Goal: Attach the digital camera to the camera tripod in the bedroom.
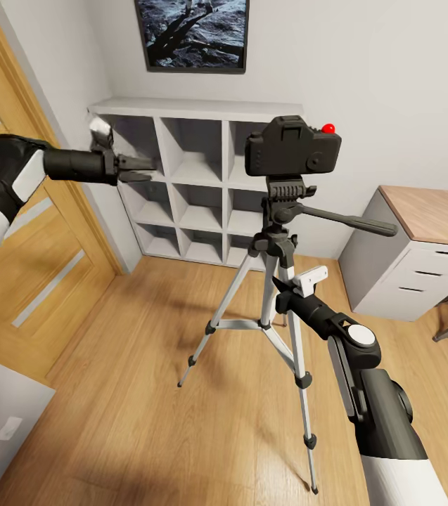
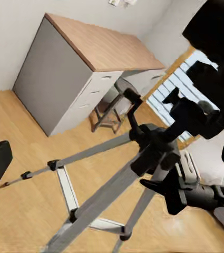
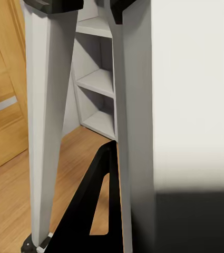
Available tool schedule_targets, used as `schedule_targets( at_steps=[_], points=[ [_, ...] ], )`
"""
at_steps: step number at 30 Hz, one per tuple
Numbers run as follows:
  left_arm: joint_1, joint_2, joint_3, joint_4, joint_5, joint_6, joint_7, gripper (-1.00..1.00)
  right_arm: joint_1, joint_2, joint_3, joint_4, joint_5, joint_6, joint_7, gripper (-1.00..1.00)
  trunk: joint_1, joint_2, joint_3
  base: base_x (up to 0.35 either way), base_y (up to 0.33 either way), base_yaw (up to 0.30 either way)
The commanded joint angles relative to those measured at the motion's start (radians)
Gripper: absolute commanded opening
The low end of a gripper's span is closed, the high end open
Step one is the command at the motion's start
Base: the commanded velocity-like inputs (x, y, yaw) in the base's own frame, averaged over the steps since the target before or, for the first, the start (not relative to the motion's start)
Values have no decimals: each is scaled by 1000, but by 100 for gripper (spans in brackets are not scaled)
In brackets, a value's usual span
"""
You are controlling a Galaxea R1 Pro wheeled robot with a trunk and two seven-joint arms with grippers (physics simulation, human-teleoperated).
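Digital camera (image 1: 292, 146) atop camera tripod (image 1: 274, 295); left hand (image 1: 139, 169) empty, fingers open, well apart.

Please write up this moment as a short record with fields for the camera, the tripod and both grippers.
camera: black camera sits on top of the tripod head, red dot up
tripod: tripod stands upright on the wood floor, pan handle toward the desk
left gripper: left gripper held apart from the camera, before the white shelf, holding nothing
right gripper: right gripper low against the tripod legs, state unclear
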Motion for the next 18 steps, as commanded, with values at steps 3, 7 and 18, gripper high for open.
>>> schedule_targets(
  at_steps=[3,7,18],
  points=[
    [87,9,-5,87,-15,34,20,100,-1,1,-1,-1,96,2,6,-100,1,-2,-2,0,0,0],
    [238,13,-5,250,-40,21,62,100,-1,2,-1,-1,96,2,6,-100,1,-2,-2,0,0,0],
    [666,18,-1,433,-31,-289,342,100,-1,2,0,-1,96,2,6,-100,1,-2,-2,0,0,0]
  ],
)
